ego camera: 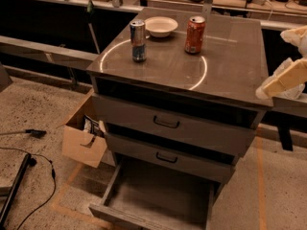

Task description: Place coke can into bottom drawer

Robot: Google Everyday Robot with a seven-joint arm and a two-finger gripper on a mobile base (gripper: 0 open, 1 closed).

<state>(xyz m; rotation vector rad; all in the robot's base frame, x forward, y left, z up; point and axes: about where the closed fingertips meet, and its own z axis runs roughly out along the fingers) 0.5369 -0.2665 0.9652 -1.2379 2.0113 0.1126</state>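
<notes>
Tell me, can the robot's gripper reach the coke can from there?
Probably yes. The gripper sits beside the cabinet's right edge, and nothing stands between it and the coke can. The bowl and the slim can stand farther left.

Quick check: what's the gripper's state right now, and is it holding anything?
Gripper: at the right edge of the view, beside the cabinet top; it is open. It does not hold the coke can, which stands on the cabinet top.
</notes>
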